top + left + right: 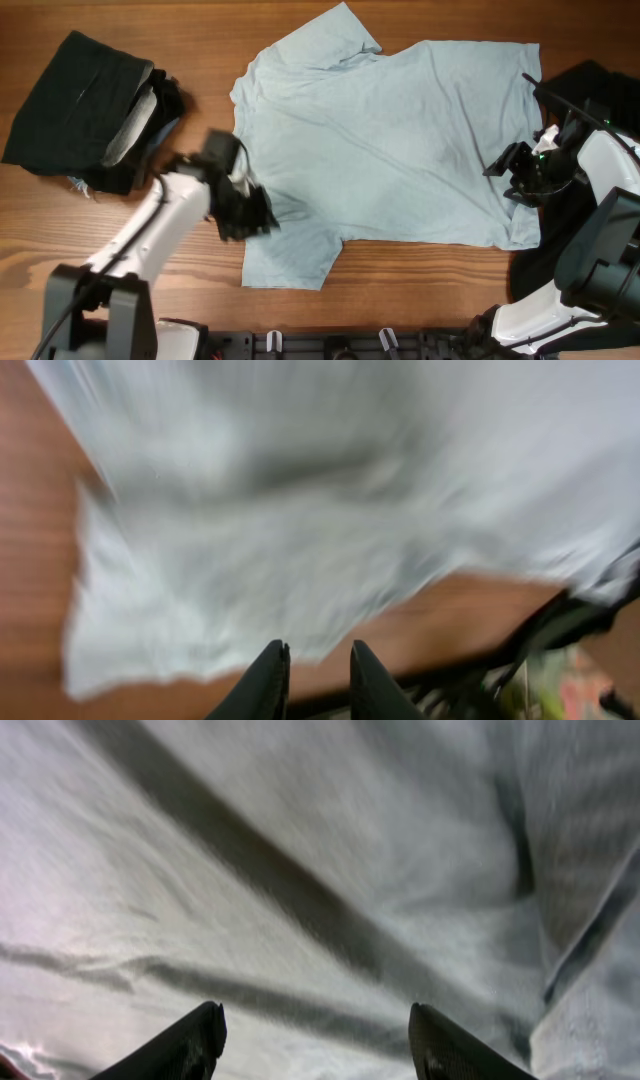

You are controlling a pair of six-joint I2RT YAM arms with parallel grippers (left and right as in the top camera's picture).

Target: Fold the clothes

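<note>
Wood table (200, 30) w/ flat T-shirt (400, 140)

On my feed the T-shirt (400, 140) reads as a plain pale sky-blue, with no print. The folded garment (70, 100) at the left is black, showing a grey lining (135, 125). Another black garment (610, 80) sits at the right. The worktop (420, 300) is reddish-brown wood grain.

Robot lab: two arms (150, 235) at wooden table (400, 290)
</note>
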